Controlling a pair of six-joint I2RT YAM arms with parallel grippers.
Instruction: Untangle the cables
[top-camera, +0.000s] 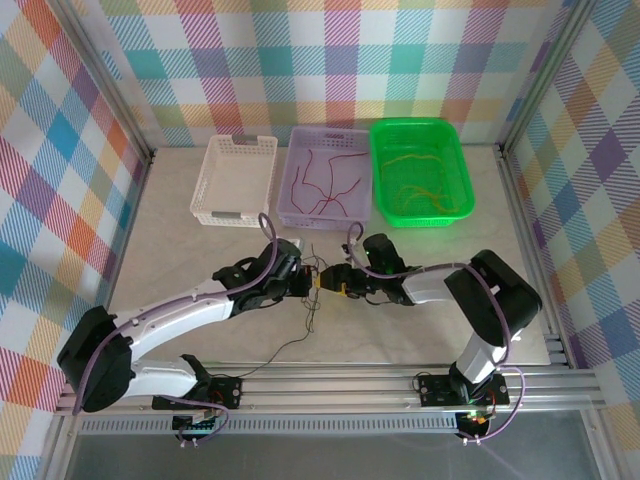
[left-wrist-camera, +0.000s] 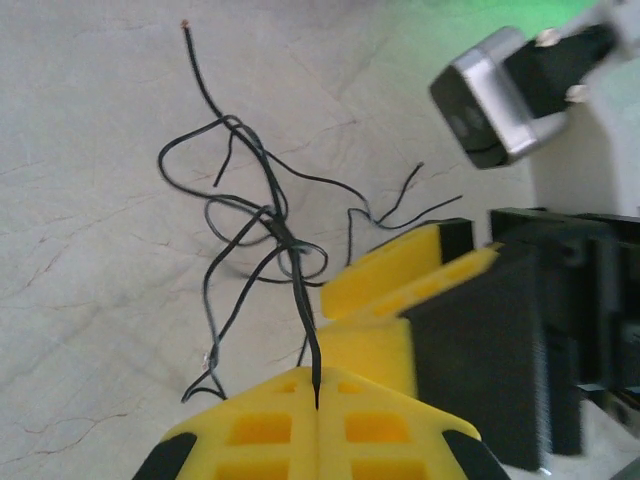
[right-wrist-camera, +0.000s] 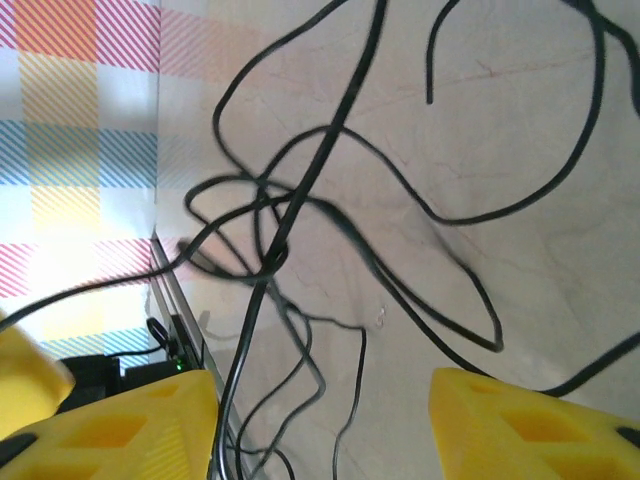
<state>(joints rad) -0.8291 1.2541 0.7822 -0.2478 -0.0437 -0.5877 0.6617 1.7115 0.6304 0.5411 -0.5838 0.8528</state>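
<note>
Left gripper (left-wrist-camera: 316, 398) was clenched on one strand of the black cables (left-wrist-camera: 270, 225), whose knot spread over the table (left-wrist-camera: 90, 250) just ahead of it. Right gripper (right-wrist-camera: 320, 425) faced it, jaws spread wide around loose loops. Dark red cables (top-camera: 325, 180) lay in the purple basket (top-camera: 325, 222), and yellow cables (top-camera: 420, 188) in the green basket (top-camera: 466, 180).
</note>
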